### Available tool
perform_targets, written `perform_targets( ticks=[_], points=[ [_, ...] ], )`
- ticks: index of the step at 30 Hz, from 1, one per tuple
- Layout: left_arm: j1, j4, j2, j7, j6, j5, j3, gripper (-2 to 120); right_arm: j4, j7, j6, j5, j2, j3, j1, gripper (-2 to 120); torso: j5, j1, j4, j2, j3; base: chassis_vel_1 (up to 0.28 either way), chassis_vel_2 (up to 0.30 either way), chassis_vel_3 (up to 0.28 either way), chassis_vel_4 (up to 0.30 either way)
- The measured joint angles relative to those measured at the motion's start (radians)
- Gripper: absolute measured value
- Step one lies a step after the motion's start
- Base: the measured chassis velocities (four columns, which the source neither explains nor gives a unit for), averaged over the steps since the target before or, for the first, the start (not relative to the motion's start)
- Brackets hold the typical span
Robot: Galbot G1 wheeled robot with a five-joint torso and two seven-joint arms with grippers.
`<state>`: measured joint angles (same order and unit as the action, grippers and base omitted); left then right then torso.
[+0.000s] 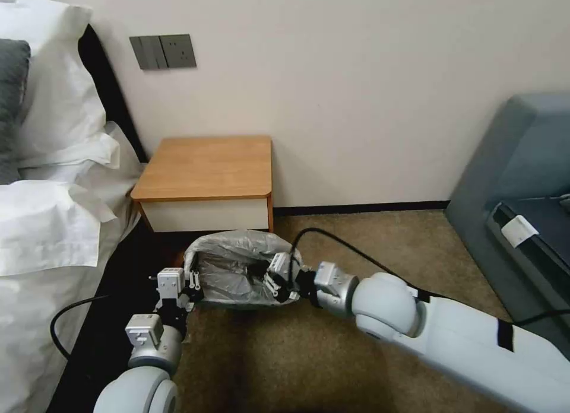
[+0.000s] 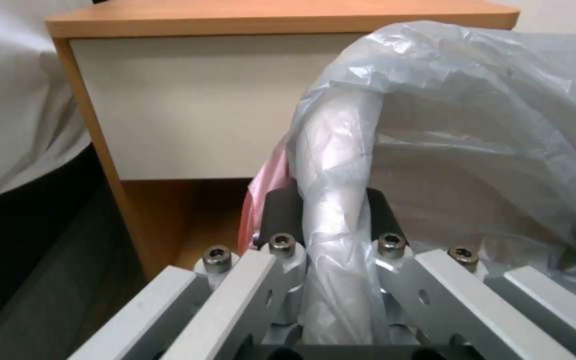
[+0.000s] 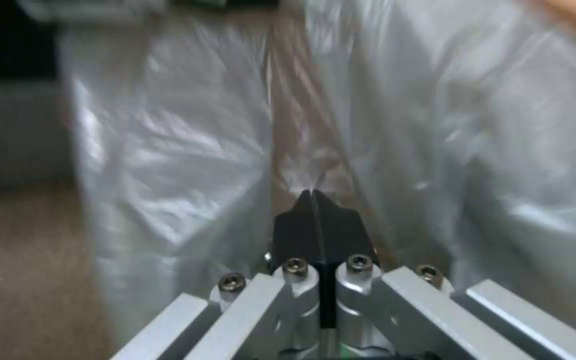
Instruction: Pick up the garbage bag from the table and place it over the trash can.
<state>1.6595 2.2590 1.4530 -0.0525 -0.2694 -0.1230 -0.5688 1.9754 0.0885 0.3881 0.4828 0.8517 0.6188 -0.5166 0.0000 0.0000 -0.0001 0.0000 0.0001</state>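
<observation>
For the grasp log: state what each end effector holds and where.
Left end effector straddles the bag-covered rim of the trash can. Right end effector pinches a fold of the garbage bag.

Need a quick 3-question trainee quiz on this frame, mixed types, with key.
1. True or false: the garbage bag lies on the table.
2. The left claw straddles: A) the bag-covered rim of the trash can, B) the table edge, C) nothing.
3. Fill in: the pads of the right claw are pressed ___ on bag film.

Key: 1 false, it is draped over the can; 2 A; 3 together.
</observation>
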Motion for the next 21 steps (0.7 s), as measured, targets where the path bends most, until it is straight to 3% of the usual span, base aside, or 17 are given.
perform_targets(
  ticks=[11,21],
  points=[
    [0.03,-0.008,0.01,0.012,0.017,0.118,0.042,7,-0.248,-0.001,0.05,-0.05,0.168,0.228,0.209,0,-0.0002,0.0,0.0003,0.0,0.0,0.0,0.0,0.0,0.0],
    [0.056,0.043,0.027,0.012,0.02,0.16,0.086,7,-0.421,0.003,0.047,-0.1,0.272,0.293,0.228,0,0.0,0.0,0.0001,0.0,0.0,0.0,0.0,0.0,0.0]
  ],
)
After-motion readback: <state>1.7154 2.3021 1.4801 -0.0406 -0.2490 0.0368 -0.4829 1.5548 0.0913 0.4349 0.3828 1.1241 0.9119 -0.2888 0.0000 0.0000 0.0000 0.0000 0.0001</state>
